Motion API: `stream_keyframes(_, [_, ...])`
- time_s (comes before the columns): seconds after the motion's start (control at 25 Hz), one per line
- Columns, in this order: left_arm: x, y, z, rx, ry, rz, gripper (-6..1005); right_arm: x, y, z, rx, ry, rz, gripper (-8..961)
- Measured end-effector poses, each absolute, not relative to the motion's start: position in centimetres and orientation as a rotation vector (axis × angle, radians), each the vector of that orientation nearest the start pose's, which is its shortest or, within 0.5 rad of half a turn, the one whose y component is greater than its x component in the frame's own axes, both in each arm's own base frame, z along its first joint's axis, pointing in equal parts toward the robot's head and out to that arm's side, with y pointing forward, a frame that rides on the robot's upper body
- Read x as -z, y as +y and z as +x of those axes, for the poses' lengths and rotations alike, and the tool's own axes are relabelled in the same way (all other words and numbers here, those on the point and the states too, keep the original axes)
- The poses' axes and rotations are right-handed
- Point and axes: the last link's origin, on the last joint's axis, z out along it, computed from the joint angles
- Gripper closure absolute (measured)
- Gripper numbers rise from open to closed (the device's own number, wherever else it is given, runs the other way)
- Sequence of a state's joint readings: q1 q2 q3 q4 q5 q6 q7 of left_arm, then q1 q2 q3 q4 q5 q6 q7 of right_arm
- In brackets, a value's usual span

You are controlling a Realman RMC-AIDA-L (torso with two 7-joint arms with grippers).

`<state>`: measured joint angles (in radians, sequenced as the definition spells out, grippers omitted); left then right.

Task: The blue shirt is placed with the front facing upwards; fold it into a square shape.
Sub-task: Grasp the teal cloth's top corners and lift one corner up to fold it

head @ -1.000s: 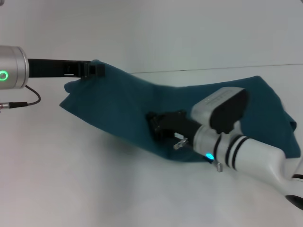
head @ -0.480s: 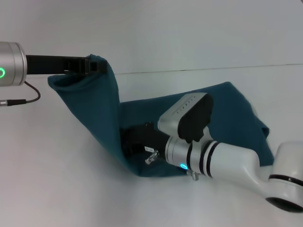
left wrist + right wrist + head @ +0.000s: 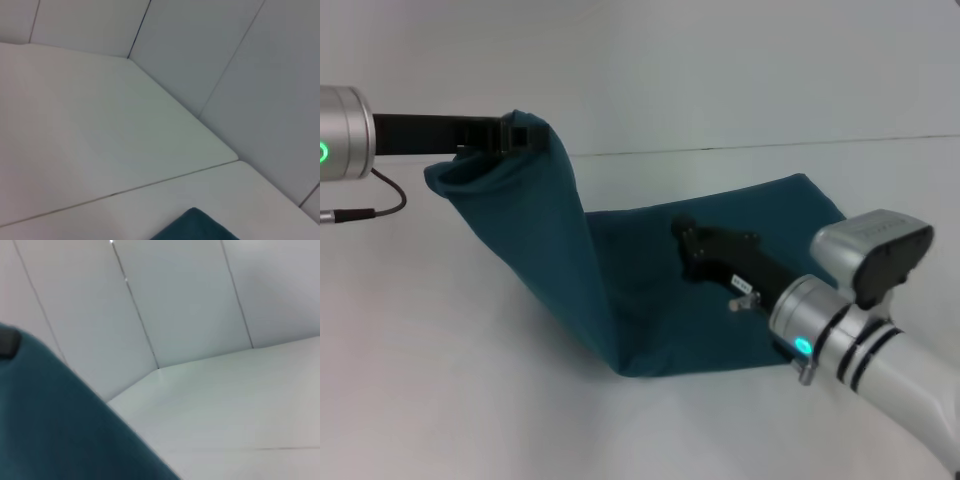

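Blue shirt (image 3: 650, 290) lies partly flat on the white table (image 3: 470, 400), plain teal side showing, with one edge raised high at the far left. The left gripper (image 3: 520, 138) is clenched on that raised edge, so the cloth hangs down in a steep sheet. The right gripper (image 3: 688, 248) sits low over the flat part; whether it grips, I cannot tell.

You won't find any readable text, label, brand, number or sign in these views. The blue shirt (image 3: 650, 290) shows you only plain teal cloth, with no print or tag turned toward the cameras. The small silver tag on the right arm, just behind the right gripper (image 3: 692, 250), is too small for you to read.
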<state>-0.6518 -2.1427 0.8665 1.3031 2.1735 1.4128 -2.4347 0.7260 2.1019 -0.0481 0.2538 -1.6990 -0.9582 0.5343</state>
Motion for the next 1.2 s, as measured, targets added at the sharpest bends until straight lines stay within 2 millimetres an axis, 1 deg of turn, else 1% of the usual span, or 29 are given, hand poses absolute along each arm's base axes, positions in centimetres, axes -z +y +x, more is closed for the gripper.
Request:
stream_keyframes(0.08, [-6.2,39.8,-14.1,0.575,-1.084,-2.445,978,12.1,36.2,22.7,-0.832,0.891,-2.102,948])
stream_keyframes(0.24, [-6.5,39.8,-13.8,0.581,-1.068,-2.445,979,14.1,36.4,20.2,-0.772,0.864,-2.228,947])
stream_keyframes(0.44, [-6.9,39.7,-13.5,0.588,-1.043,-2.443,979,16.0,36.6,17.7,-0.690,0.835,-2.342,946])
stream_keyframes(0.56, [-6.9,39.6,-13.4,0.597,-1.039,-2.448,979,17.0,36.5,16.3,-0.649,0.808,-2.404,946])
stream_keyframes(0.72, [-6.9,39.6,-13.3,0.603,-1.038,-2.450,979,17.7,35.7,14.7,-0.671,0.730,-2.479,945])
stream_keyframes(0.76, [-6.9,39.6,-13.3,0.603,-1.039,-2.450,979,17.7,35.6,14.7,-0.681,0.728,-2.479,945])
stream_keyframes(0.84, [-6.8,39.6,-13.4,0.602,-1.039,-2.450,979,17.2,35.5,15.6,-0.698,0.757,-2.442,945])
stream_keyframes(0.92, [-6.9,39.6,-13.6,0.600,-1.039,-2.448,979,16.4,35.4,17.2,-0.734,0.807,-2.373,944])
stream_keyframes(1.0, [-6.9,39.6,-13.7,0.599,-1.042,-2.445,979,15.0,35.2,19.1,-0.805,0.853,-2.270,944])
stream_keyframes(1.08, [-6.9,39.6,-13.8,0.598,-1.043,-2.443,978,13.9,35.1,20.3,-0.865,0.880,-2.190,943])
stream_keyframes(1.12, [-6.9,39.6,-13.8,0.598,-1.043,-2.443,978,13.6,35.0,20.6,-0.884,0.893,-2.165,943])
stream_keyframes(1.2, [-7.0,39.6,-13.7,0.601,-1.040,-2.444,978,13.8,35.2,20.8,-0.862,0.918,-2.160,943])
